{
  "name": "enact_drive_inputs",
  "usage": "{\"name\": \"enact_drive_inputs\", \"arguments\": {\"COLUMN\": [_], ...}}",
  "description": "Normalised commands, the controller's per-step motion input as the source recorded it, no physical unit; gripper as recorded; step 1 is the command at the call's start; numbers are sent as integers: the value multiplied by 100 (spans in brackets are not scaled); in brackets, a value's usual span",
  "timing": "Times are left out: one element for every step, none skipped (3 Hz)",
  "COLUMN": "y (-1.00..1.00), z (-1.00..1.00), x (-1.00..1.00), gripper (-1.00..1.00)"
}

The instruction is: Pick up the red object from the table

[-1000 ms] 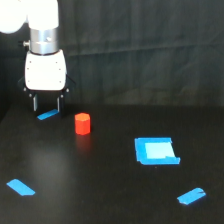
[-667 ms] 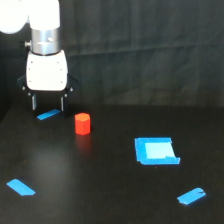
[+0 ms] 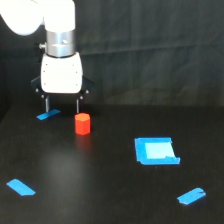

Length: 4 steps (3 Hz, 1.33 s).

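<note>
Red object sits upright on black table toward its far left part; gripper just behind it, fingers apart, holding nothing; blue tape strip beside fingers.

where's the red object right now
In the exterior view, the red object stands on the table left of center, just below and right of the open gripper.

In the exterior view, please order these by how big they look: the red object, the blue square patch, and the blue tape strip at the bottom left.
1. Blue square patch, largest.
2. Red object.
3. Blue tape strip; close to the red object in apparent size, and nearer the camera, so unsure.
</note>
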Motion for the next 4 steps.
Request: {"name": "enact_drive_inputs", "arguments": {"y": [-22, -34, -64, -76], "z": [4, 26, 24, -12], "x": [94, 71, 39, 18], "gripper": [100, 97, 97, 100]}}
